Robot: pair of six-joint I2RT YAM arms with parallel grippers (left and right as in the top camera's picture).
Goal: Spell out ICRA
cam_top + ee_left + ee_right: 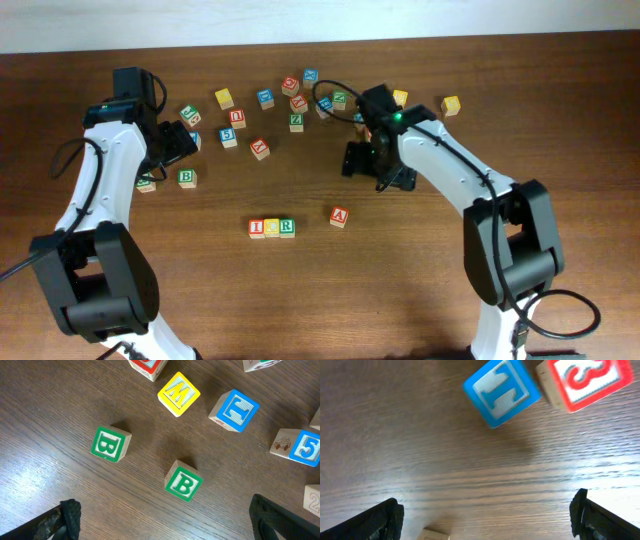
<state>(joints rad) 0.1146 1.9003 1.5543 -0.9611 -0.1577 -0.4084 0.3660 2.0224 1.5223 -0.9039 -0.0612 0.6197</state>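
Observation:
Three blocks stand in a row near the table's middle: a red I block [257,228], a yellow block [272,227] and a green R block [287,226]. The red A block [339,216] lies apart, to the right of the row. My right gripper [378,170] hovers behind the A block, open and empty [487,515]. A pale block corner [433,535] shows at the bottom edge of the right wrist view. My left gripper [178,142] is at the far left, open and empty [165,520], above two green B blocks [183,481] [109,443].
Several loose letter blocks lie scattered at the back [290,95]. A blue block [501,391] and a red 3 block [587,380] lie ahead of the right gripper. A yellow block [178,393], a blue T block [235,410] and a blue 5 block [305,447] lie ahead of the left gripper.

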